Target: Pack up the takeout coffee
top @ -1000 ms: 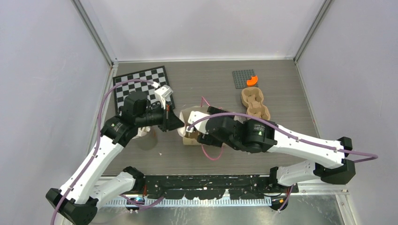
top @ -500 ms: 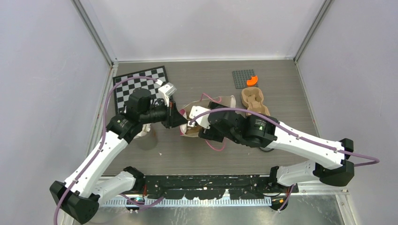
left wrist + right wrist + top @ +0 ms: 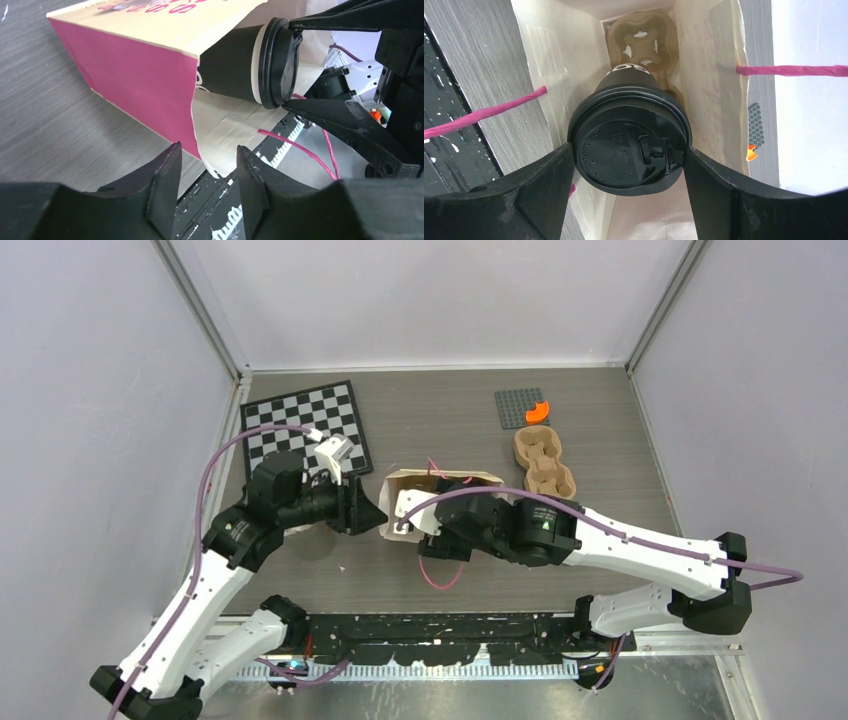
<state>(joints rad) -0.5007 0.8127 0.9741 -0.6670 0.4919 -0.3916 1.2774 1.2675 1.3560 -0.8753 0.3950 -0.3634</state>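
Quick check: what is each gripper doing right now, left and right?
Left gripper: open, holding nothing.
Right gripper: closed on the black-sleeved paper coffee cup with round black plastic lid, partway inside the pink paper bag.

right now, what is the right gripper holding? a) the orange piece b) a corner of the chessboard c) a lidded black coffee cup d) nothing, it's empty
c: the right wrist view shows the right gripper shut on the black lid of the coffee cup, which points into the paper bag toward the brown carrier.
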